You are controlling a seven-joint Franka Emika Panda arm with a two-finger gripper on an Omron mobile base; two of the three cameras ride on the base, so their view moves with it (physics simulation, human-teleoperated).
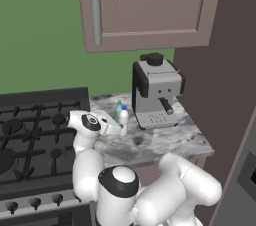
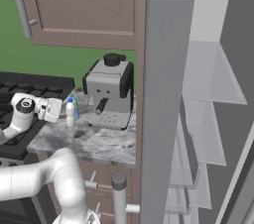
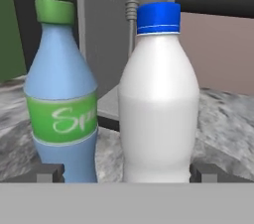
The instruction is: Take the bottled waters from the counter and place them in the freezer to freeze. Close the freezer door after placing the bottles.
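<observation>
Left base view: both bottles stand upright on the counter (image 1: 165,142), long axes vertical, caps up. The white bottle (image 1: 123,120) with the blue cap is in front; the teal bottle (image 1: 118,110) with the green cap is just behind it, toward the green wall. Both are left of the coffee machine (image 1: 156,92) and right of the stove (image 1: 37,130). The gripper (image 1: 120,129) is level with the white bottle's lower body, reaching in from the stove side.

Right base view: the gripper (image 2: 63,111) points sideways toward the white bottle (image 2: 70,112), which stands upright near the counter's (image 2: 94,141) left end, just beside the coffee machine (image 2: 109,94). The freezer (image 2: 208,119) is open at the right, pale shelves exposed.

Hand view: the white bottle (image 3: 158,104) stands upright between the two fingertips (image 3: 207,172), blue cap at top. The teal bottle (image 3: 62,94) is upright just beside it, label facing the camera, partly overlapping the left tip. The jaws are spread wide, neither tip pressing on a bottle; nothing is grasped.
</observation>
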